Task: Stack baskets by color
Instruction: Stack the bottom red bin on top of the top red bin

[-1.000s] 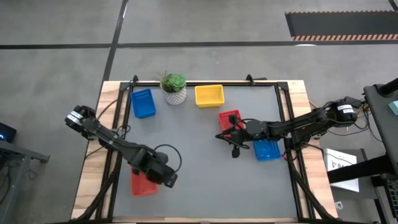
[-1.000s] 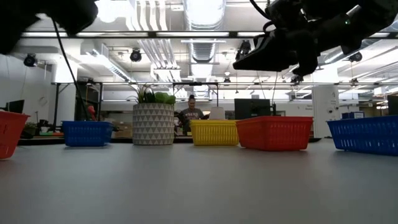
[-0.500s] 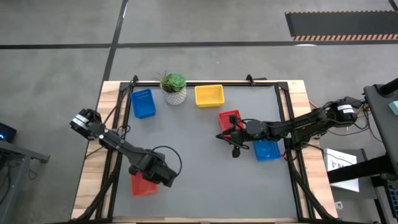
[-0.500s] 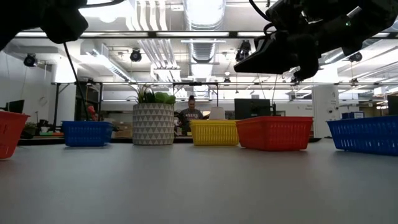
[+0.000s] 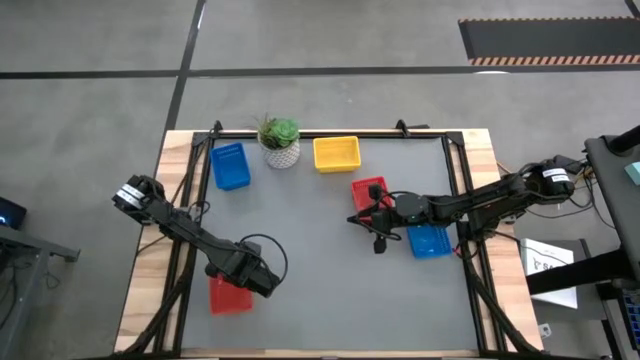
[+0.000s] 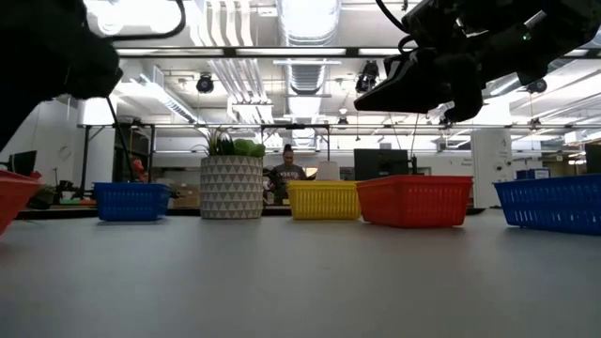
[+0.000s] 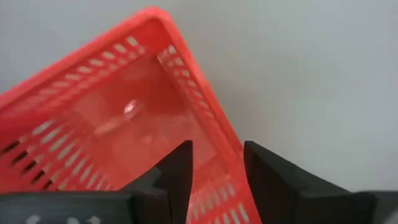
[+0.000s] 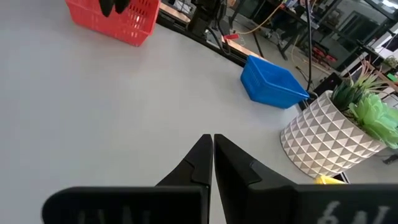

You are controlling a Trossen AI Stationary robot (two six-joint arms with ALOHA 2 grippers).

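The left gripper (image 7: 214, 180) stands with its fingers parted astride the near wall of a red basket (image 5: 229, 296) at about seven o'clock on the table (image 5: 320, 300). A second ago those fingers were shut on nothing, higher up and off to one side; now there is daylight between them and the rim, so the basket is not yet held and sits on the mat on its own (its floor looks empty, nothing nested inside). That reads as a grasp about to be made — this basket is likely meant for a red stack.

The right gripper (image 8: 212, 149) hangs above the table near three o'clock, fingers pressed together and holding nothing, unmoved over the last second. Just beside it lie a second red basket (image 5: 369, 192) and a blue basket (image 5: 430, 241). At the far edge, around twelve o'clock, sit another blue basket (image 5: 230, 165), the potted plant (image 5: 280, 142) and a yellow basket (image 5: 336, 153) — all well apart, none stacked yet as far as can be seen.
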